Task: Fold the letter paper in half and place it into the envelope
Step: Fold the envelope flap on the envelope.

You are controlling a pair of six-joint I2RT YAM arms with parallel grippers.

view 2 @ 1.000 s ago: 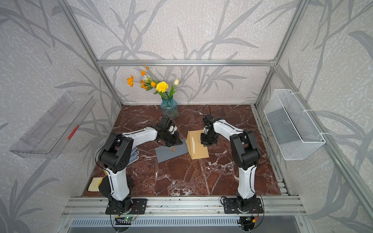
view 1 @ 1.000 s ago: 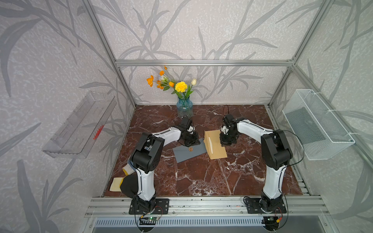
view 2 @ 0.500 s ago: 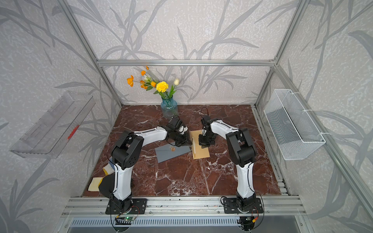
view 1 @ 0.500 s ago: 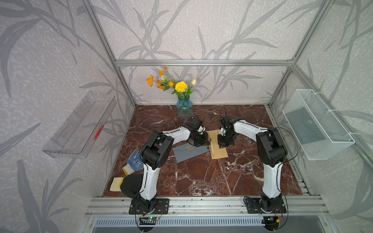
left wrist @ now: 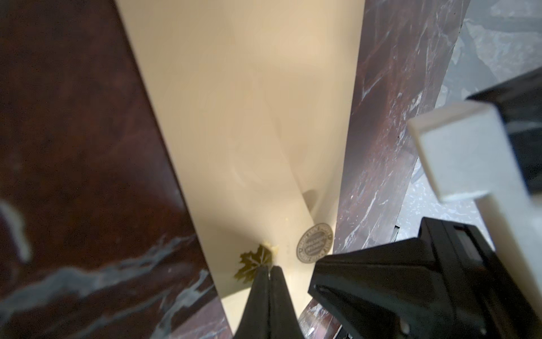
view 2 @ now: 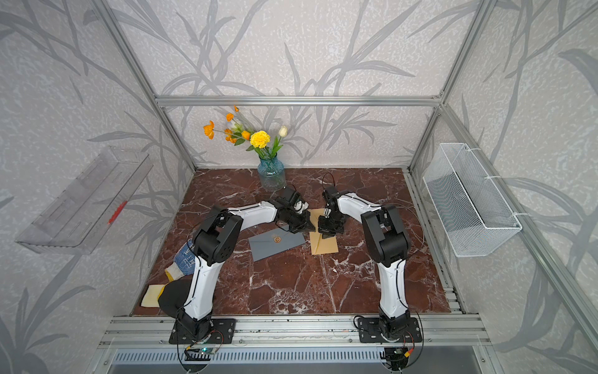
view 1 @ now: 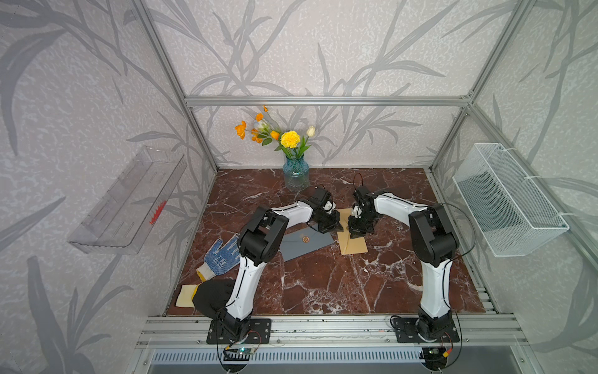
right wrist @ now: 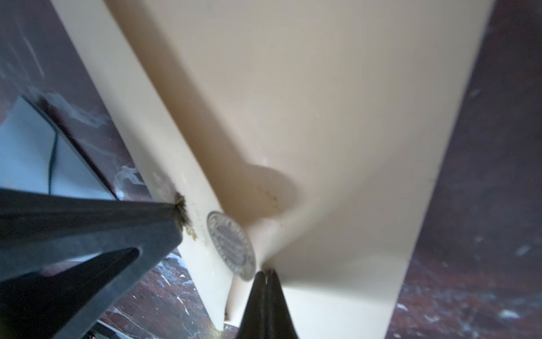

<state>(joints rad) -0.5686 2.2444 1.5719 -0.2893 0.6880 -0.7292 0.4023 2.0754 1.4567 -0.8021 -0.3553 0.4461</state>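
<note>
The cream letter paper (view 1: 353, 243) (view 2: 324, 243) lies on the marble right of the grey-blue envelope (view 1: 305, 243) (view 2: 275, 244), which is flat with a gold seal. The paper is doubled over, its upper layer bowed up. My right gripper (right wrist: 265, 273) (view 1: 352, 230) is shut, its tips on the lower layer next to the edge of that upper layer, beside a round grey stamp mark (right wrist: 231, 245). My left gripper (left wrist: 268, 268) (view 1: 336, 223) is shut, its tips pressing on the upper layer at a green leaf print (left wrist: 255, 261). The two grippers sit close together at the paper's far end.
A blue glass vase (view 1: 295, 176) of flowers stands just behind the arms. A blue-and-white glove (view 1: 221, 255) and a black glove (view 1: 212, 298) on a yellow pad lie at the front left. A wire basket (view 1: 508, 200) and a clear shelf (view 1: 129, 200) hang on the side walls.
My left arm swung right, from over the envelope to the paper's left edge. My right gripper hardly moved sideways.
</note>
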